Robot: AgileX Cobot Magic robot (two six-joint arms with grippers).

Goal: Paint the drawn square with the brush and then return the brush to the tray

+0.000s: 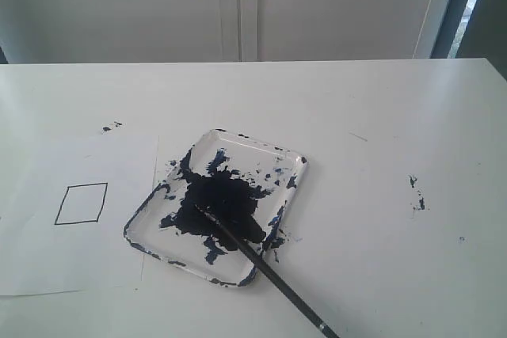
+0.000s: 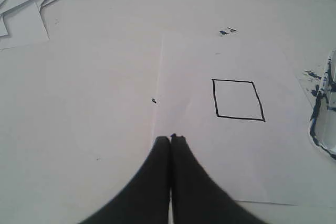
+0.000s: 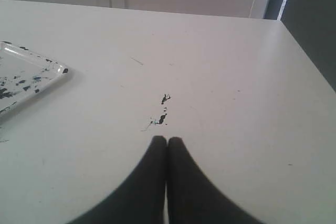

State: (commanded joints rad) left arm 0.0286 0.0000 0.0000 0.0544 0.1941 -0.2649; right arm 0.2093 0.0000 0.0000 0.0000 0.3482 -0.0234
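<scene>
A: Exterior view, setting?

B: White table (image 1: pixel 380 116) in front of pale wall panels (image 1: pixel 238 5). Neither gripper appears here.

A: Items, exterior view?

B: 1 paper sheet (image 1: pixel 47 259) carrying the drawn square (image 1: pixel 81 203), outline only, interior blank. 1 tray (image 1: pixel 289 160) just beside the sheet's edge, with a large paint blot (image 1: pixel 222 199) inside. 1 brush (image 1: pixel 269 271), tip in the blot, shaft crossing the tray's rim and running out over the table. A scatter of paint specks (image 1: pixel 416 195) on the bare table beyond the tray.

A: Left wrist view?

B: Left gripper (image 2: pixel 170 139), its 2 fingers pressed together, tips over the sheet near its edge. The drawn square (image 2: pixel 238 99) lies ahead of the tips, off toward the tray side, apart from them. The tray's rim (image 2: pixel 321 124) sits farther out on that same side. Loose sheets (image 2: pixel 26 3) lie far ahead on the opposite side. The brush is outside this view.

A: Right wrist view?

B: Right gripper (image 3: pixel 167 140), its 2 fingers also closed against each other, over bare table. The paint specks (image 3: pixel 164 111) are just ahead of the tips. 1 corner of the tray (image 3: pixel 47 72) lies well off to the side.
</scene>
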